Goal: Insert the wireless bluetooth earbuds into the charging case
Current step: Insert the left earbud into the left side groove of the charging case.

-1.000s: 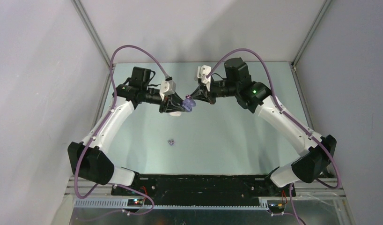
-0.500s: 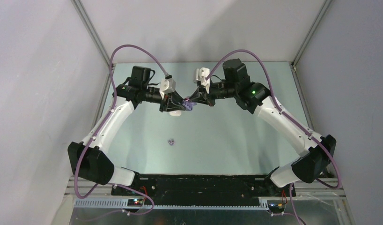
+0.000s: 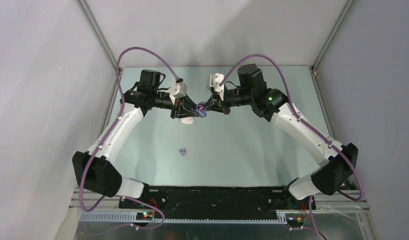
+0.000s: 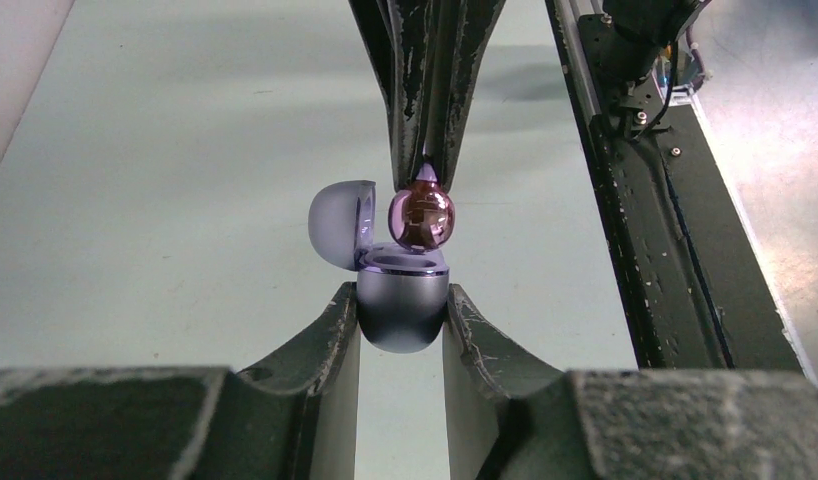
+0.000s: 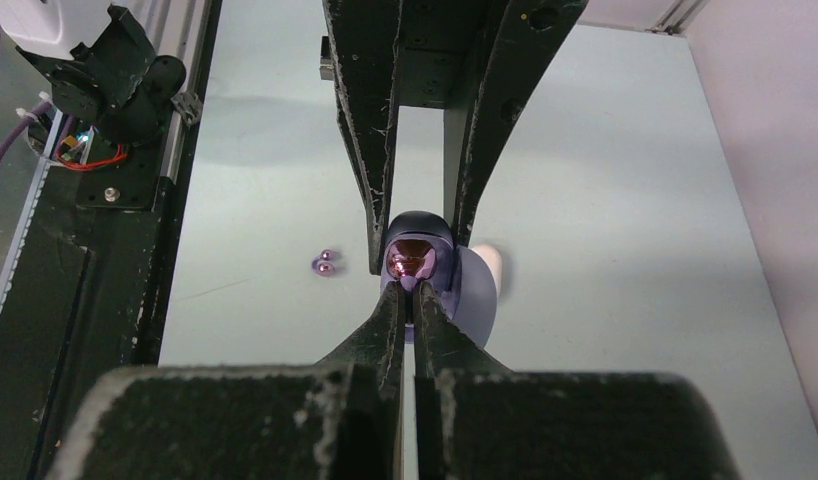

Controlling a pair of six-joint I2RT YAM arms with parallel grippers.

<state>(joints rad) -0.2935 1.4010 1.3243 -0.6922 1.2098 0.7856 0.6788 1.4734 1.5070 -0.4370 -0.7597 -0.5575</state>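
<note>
Bud [image 4: 421, 218] looks tiny, glossy, slippery: right gripper [image 4: 422, 176] pinches its tip, left gripper [image 4: 400, 300] clamps the case [image 4: 401, 322].

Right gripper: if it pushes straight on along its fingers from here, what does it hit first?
The purple earbud pinched by the right gripper would meet the open charging case first. The left gripper holds the case directly ahead. The bud looks level with the case's mouth, though the exact depth is unclear.
</note>
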